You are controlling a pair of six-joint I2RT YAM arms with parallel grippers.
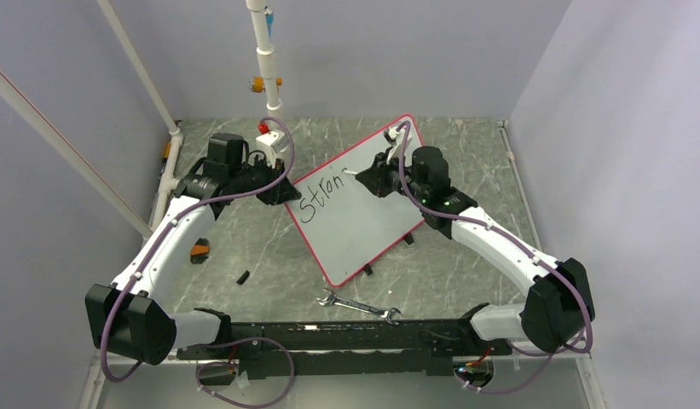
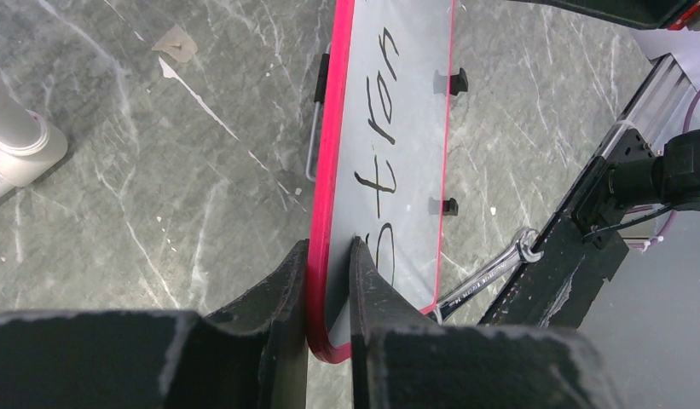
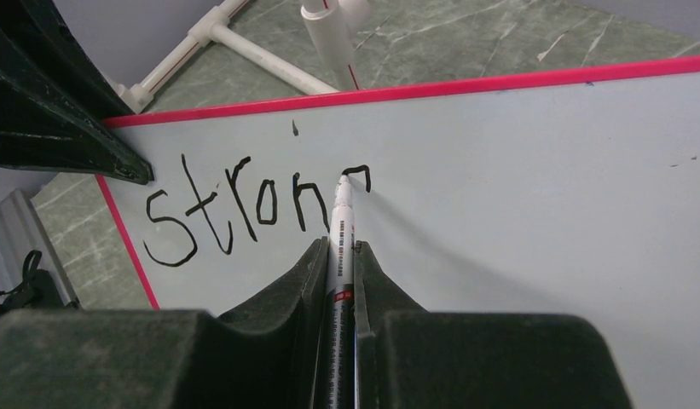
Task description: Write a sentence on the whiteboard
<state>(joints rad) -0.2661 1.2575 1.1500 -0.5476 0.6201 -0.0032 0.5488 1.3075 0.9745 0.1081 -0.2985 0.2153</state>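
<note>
The right gripper (image 3: 339, 249) is pinched nearly closed on a white marker (image 3: 342, 213), which runs straight out between its fingers with the tip touching the whiteboard (image 3: 534, 221), right at the little hook that begins a new letter. The sentence (image 3: 244, 209) reads "Stron" at this point (just a letter short of finished, I'd say), in black toward the board's left end. The board lies askew in the middle of the table (image 1: 244, 247), one corner pointing far and another pointing near, and seems raised on small black feet. The left gripper (image 2: 329, 256) is narrowed down on the board's red rim at the corner beside the first letter, one finger on the writing face and the other outside the rim, so it looks to be steadying the board. What worries me is that hold: it is a thin bite on one corner only, and a firm stroke from the marker could pivot the board and skew the letter. Too light a touch would break the line; too heavy could push the marker back through the fingers, since they grip only its slim barrel. The right fingers at least stay clear of the fresh ink and shouldn't smear it. A wrench (image 1: 360, 305) lies near the board's near corner, apart from it, and a sliding board could knock it.
</note>
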